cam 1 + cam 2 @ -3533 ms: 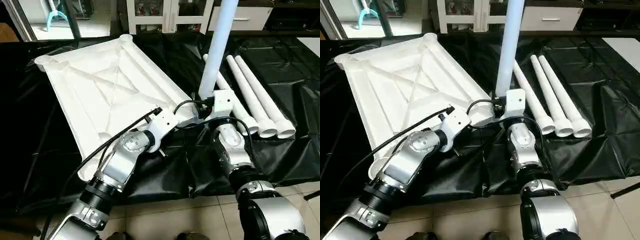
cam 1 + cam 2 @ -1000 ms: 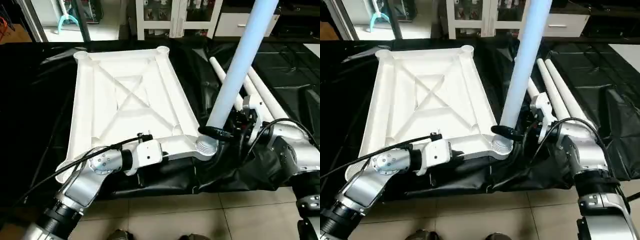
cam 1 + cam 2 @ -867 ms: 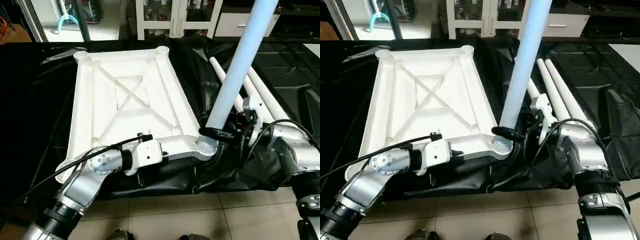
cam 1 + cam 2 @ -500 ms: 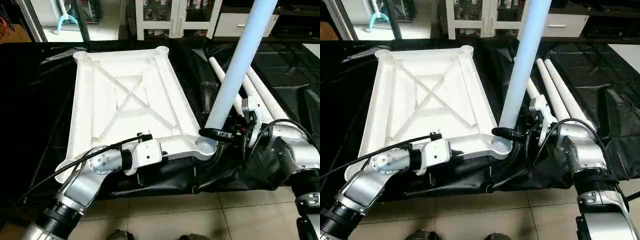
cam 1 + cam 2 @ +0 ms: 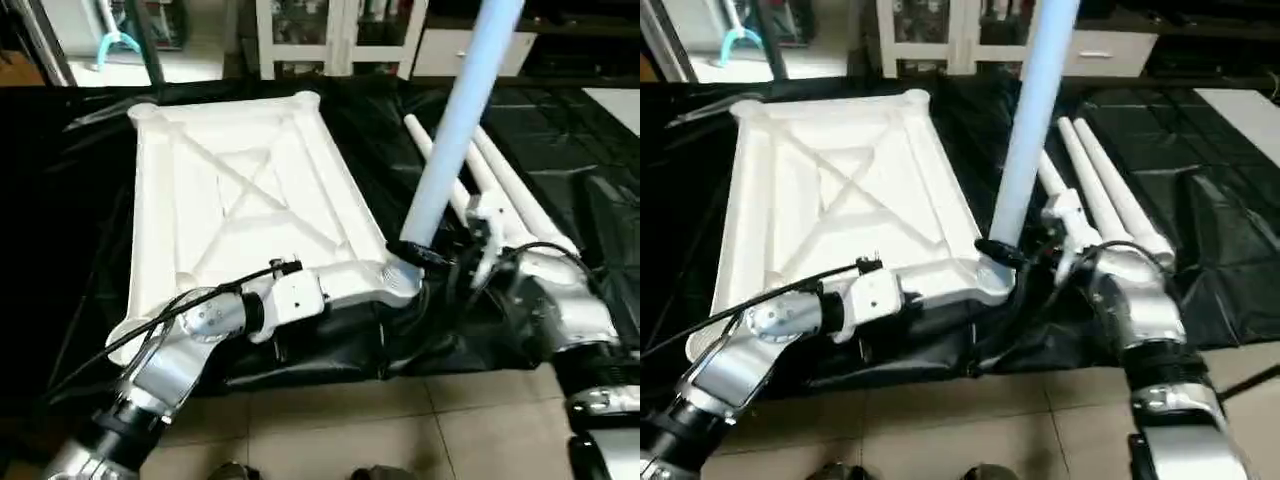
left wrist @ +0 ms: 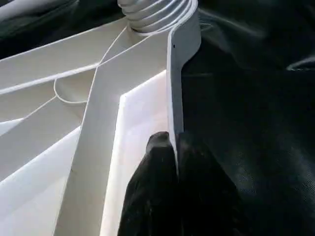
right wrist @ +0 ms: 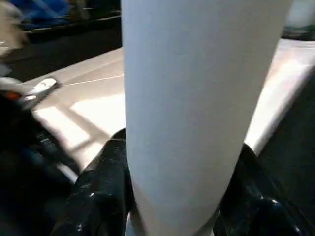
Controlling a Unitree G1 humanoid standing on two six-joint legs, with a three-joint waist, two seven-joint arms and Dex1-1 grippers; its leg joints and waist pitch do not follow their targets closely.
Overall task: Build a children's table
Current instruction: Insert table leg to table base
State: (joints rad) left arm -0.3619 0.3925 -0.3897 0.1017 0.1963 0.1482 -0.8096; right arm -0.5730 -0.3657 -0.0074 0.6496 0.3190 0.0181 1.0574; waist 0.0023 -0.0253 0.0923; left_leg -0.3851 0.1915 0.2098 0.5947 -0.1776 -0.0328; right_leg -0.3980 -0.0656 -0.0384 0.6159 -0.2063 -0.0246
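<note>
Closing since a second ago, the right pincer (image 5: 1002, 250) now hugs the upright leg (image 5: 1032, 120) in the tabletop (image 5: 230, 200) corner socket; left pincer (image 6: 173, 147) clamps the rim, ready for tightening.

We see two silver forearms built of rounded metal segments, with dark ringed joints toward the elbows. Each ends in a white, boxy wrist housing. A black cable loops along the left forearm (image 5: 190, 330) and plugs into its housing (a small dark connector sits on top). More black cabling curls beside the right forearm (image 5: 560, 300). Each pincer has glossy black fingers (image 6: 162, 196).
</note>
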